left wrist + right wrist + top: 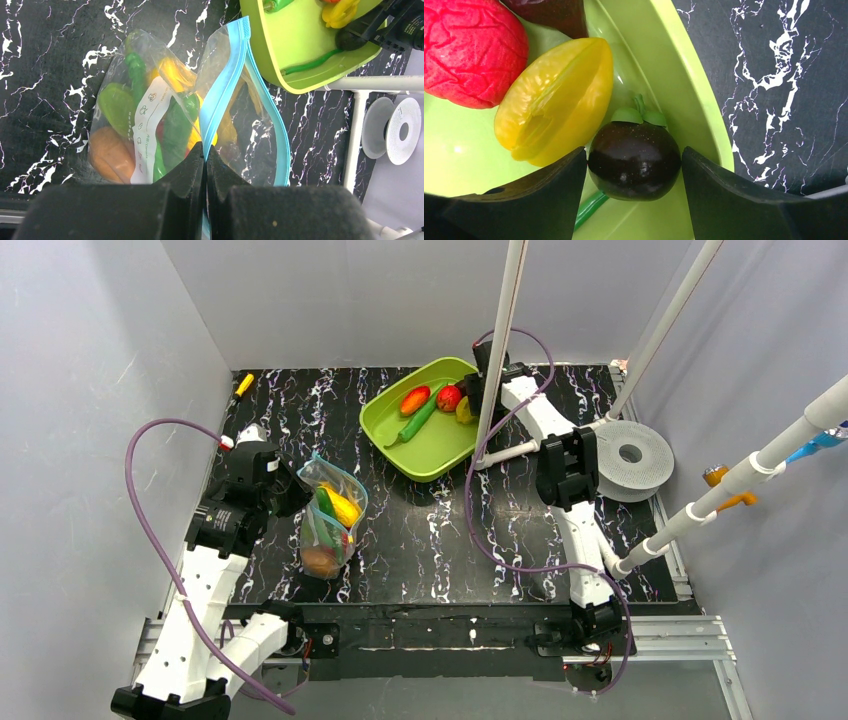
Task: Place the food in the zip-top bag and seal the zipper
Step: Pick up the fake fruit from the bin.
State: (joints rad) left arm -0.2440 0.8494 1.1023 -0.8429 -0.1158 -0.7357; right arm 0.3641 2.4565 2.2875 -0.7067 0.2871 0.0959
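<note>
At tray [690, 75] rim, rt hand [633, 152] astride dark fruit [634, 167], wall close alongside.

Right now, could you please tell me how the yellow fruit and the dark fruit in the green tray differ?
The yellow fruit is ridged and elongated; the dark fruit is round and smooth, with a green leafy cap. The yellow fruit looks larger than the dark fruit. The dark fruit sits between the fingers of the right gripper, by the wall of the tray; the yellow fruit lies outside them, against a red fruit. Both are glossy and lie in the tray.
</note>
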